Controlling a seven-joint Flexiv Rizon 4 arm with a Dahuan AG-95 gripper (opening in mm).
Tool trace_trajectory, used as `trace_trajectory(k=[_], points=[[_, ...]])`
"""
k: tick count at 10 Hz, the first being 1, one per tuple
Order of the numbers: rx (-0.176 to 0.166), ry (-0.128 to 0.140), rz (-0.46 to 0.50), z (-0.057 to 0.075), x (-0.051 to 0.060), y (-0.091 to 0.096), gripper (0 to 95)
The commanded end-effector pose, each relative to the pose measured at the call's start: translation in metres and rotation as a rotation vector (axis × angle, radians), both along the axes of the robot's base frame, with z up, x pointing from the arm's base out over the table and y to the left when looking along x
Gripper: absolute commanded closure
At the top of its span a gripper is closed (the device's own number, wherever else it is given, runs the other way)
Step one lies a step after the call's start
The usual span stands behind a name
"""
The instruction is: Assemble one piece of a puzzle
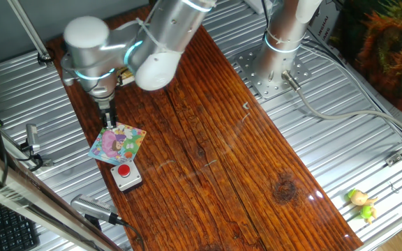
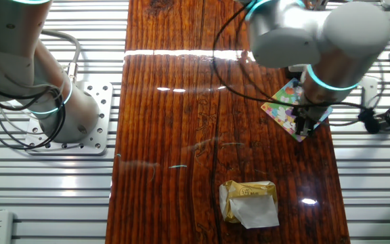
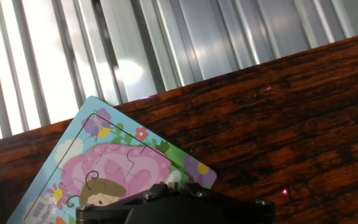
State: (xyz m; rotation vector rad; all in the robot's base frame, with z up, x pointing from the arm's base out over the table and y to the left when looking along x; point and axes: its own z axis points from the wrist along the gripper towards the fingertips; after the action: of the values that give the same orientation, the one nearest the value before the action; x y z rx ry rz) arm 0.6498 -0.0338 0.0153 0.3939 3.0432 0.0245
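Dark wooden worktop, puzzle flat at one long edge, turned cornerwise, directly under gripper hanging over its corner nearest that edge; jaws shut; grey button box just beside puzzle.

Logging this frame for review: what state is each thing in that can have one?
puzzle: flat on the wooden table, near its edge, picture side up.
gripper: down at the puzzle's edge; shut.
grey box with red button: beside the puzzle, untouched.
yellow-and-white packet: lying apart on the wood.
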Motion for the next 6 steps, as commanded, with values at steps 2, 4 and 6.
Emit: trace_trajectory(k=[2, 4, 6], points=[[0.006, 0.028, 0.000, 0.0146, -0.0033, -0.0002, 95.0], [0.007, 0.032, 0.000, 0.0158, -0.0030, -0.0001, 95.0], [0.007, 0.032, 0.000, 0.0173, -0.0023, 0.0003, 95.0]])
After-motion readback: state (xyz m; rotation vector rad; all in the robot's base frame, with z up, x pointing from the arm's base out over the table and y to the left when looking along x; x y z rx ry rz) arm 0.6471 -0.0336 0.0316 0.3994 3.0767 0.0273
